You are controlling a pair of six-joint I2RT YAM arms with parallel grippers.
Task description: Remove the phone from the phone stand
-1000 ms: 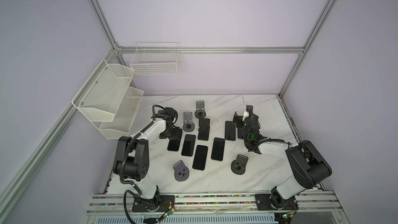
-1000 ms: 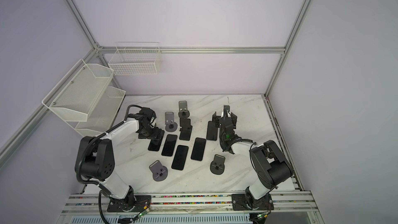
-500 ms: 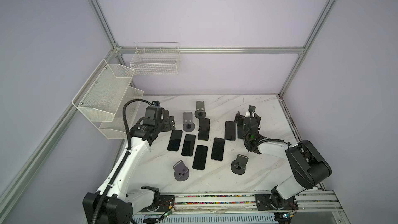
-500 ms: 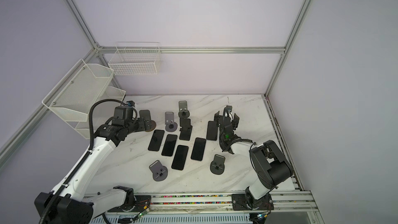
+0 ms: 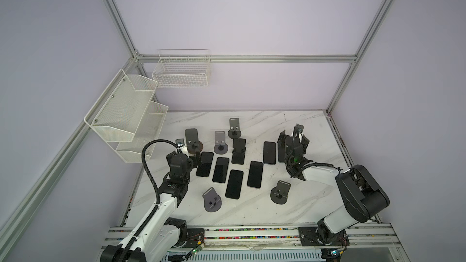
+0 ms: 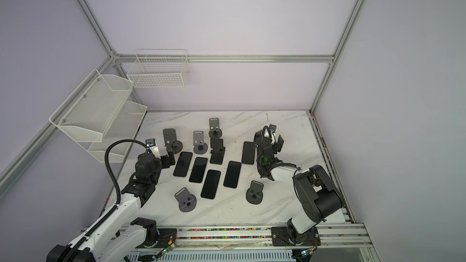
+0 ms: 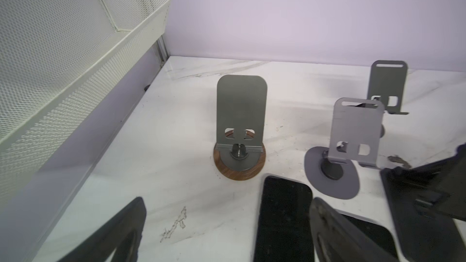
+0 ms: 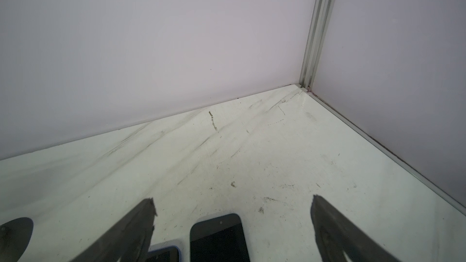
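Fingers [image 7: 121,235] of left gripper [image 7: 228,201] and right gripper [image 8: 232,199] wide apart, empty, over flat phones [image 5: 220,170] on table [image 5: 252,212]

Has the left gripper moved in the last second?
Yes. The left gripper has drawn back toward the table's near-left corner, away from the wood-base stand.

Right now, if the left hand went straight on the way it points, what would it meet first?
Probably the empty phone stand with the round wooden base, straight ahead of the open left hand. A phone lies flat between its fingers; depth is unclear, so it might graze that first.
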